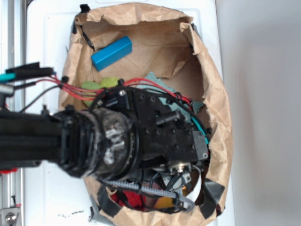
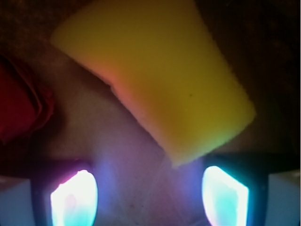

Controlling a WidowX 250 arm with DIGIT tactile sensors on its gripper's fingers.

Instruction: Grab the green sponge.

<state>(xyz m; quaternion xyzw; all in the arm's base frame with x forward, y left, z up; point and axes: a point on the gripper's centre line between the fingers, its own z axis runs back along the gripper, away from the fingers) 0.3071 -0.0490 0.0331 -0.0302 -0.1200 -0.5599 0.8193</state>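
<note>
A smooth yellow foam block, the green sponge (image 2: 164,80), fills the upper middle of the wrist view, lying on brown paper, its narrower end toward the fingers. My gripper (image 2: 149,195) hangs just short of that end, open, with bare paper between its two glowing fingertips (image 2: 74,197). The sponge's near corner sits close to the right fingertip (image 2: 225,193). In the exterior view the arm and gripper body (image 1: 160,132) cover the lower part of the paper bag; a small yellow patch (image 1: 164,203) and some red show beneath them.
A red bundle (image 2: 19,106) lies left of the sponge. The brown paper bag (image 1: 214,75) walls ring the workspace. Inside it are a blue block (image 1: 112,52) at the back, a lime-green fuzzy lump (image 1: 98,87) and a teal cloth (image 1: 162,87).
</note>
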